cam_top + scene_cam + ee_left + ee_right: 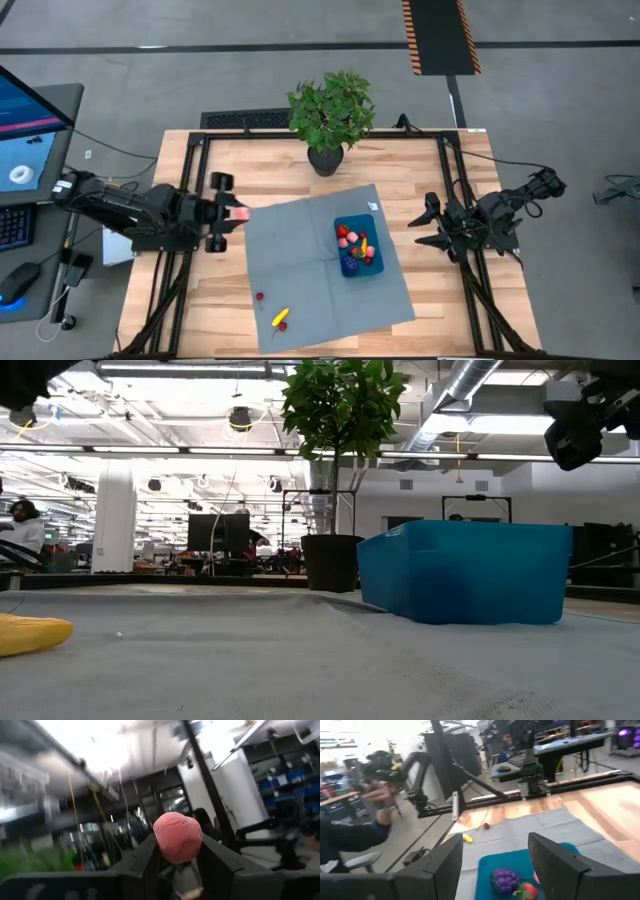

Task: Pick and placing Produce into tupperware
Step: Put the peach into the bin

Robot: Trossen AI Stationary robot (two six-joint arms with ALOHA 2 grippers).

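A wooden desk (270,170) carries a grey mat (300,260). Nearest on it, a yellow piece (281,318) and a small red one (259,296) await pickup. Farther along, the blue tupperware (386,262) holds sorted produce. The left claw (226,213) grips a pink piece (178,837), presumably for delivery. The right claw (432,224) waits open beside the mat.

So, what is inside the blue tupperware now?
Inside the tupperware lie red pieces, a purple cluster and something small and yellow. Whatever lies beneath these pieces is covered.
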